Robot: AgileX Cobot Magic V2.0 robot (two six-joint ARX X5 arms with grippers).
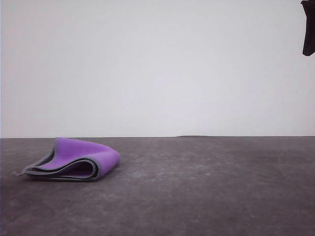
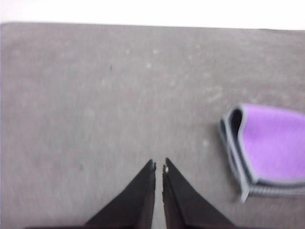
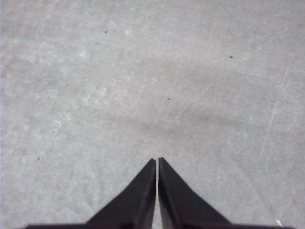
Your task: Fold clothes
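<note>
Cloth: I see the thick purple-and-grey square cloth (image 1: pixel 74 160) folded, left on the grey bench (image 1: pixel 206 187);
Left hand (image 2: pixel 159 164): clenched, empty;
Right hand (image 3: pixel 157 161): clenched, empty

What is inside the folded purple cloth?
The cloth lies folded on the grey table, purple outside, grey edges stacked. Its open loop shows only a dark, shadowed hollow; anything deeper inside is covered.

Grey table (image 1: pixel 206 187): bare across middle and right, open passage there. One obstacle: folded cloth (image 1: pixel 74 160) at left, lying on the surface, purple face out. Dark arm part (image 1: pixel 308 27) hangs at upper right, well above the table.
</note>
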